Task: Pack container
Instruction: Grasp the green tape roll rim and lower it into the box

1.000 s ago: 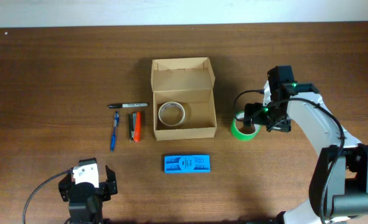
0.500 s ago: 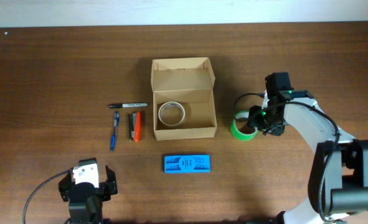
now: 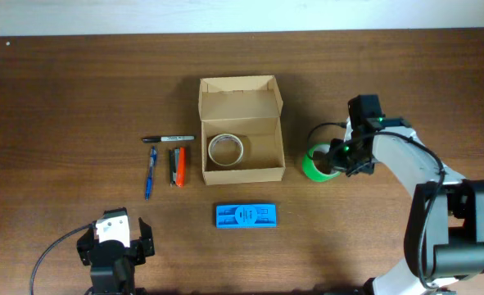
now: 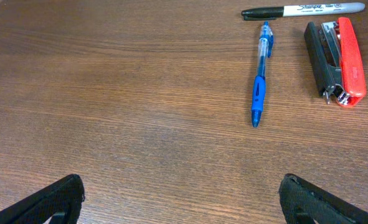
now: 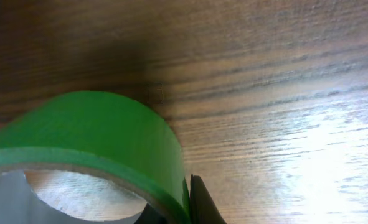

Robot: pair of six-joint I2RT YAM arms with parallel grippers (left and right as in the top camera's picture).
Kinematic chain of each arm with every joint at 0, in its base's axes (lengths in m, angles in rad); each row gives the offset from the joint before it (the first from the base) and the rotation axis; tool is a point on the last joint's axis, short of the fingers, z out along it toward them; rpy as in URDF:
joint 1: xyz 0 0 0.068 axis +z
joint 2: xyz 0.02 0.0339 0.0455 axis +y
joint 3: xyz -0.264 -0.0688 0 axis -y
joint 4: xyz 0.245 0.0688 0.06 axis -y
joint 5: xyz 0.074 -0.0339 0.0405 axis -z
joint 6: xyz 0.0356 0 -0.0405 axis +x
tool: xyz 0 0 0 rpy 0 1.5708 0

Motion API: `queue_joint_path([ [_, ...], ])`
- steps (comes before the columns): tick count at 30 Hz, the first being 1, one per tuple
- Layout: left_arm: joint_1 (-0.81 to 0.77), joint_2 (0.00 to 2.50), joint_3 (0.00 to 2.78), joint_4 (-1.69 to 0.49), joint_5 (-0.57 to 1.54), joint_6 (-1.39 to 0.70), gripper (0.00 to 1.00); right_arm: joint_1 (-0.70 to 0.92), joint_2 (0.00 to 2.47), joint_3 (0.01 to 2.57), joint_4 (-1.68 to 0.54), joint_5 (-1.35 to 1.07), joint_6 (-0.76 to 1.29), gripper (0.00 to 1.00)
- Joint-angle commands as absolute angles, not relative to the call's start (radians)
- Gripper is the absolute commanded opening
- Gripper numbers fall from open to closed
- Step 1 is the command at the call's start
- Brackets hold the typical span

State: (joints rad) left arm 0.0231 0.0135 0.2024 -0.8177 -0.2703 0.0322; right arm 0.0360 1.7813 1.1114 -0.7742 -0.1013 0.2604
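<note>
While left gripper (image 4: 180, 190) sits released at near left, right gripper (image 3: 330, 161) grasps green tape roll (image 3: 313, 169) just right of the container (image 3: 243, 174), open mid-table.

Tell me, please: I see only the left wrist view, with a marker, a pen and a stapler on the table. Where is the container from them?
Observer: The container stands just right of the stapler, with its lid flap open.
Operator: Is anything inside already?
Observer: Yes, one pale tape roll lies flat in its left half.
Operator: And the right arm, what does it do?
Observer: The right gripper is shut on a green tape roll, to the right of the container and outside it.
</note>
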Motion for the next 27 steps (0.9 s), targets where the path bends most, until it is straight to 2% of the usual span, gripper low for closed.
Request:
queue_joint_path([
  [1, 0.028, 0.006, 0.194, -0.815, -0.277, 0.019, 1.0, 0.056, 1.681, 1.25, -0.8, -0.104, 0.075, 0.04],
  [5, 0.028, 0.006, 0.194, -0.815, -0.277, 0.019, 0.99, 0.112, 1.605, 1.388, -0.805, -0.195, -0.195, 0.04],
  [12, 0.028, 0.006, 0.194, -0.815, -0.277, 0.019, 1.0, 0.211, 1.592, 1.576, -0.778, -0.247, -0.273, 0.03],
  [15, 0.028, 0.006, 0.194, -0.815, -0.277, 0.019, 1.0, 0.237, 1.594, 1.59, -0.772, -0.374, -0.548, 0.03],
  [19, 0.028, 0.006, 0.194, -0.815, -0.277, 0.019, 1.0, 0.262, 1.615, 1.59, -0.767, -0.381, -0.731, 0.04],
  [27, 0.028, 0.006, 0.194, -0.815, -0.277, 0.019, 1.0, 0.289, 1.682, 1.597, -0.727, -0.381, -0.782, 0.03],
])
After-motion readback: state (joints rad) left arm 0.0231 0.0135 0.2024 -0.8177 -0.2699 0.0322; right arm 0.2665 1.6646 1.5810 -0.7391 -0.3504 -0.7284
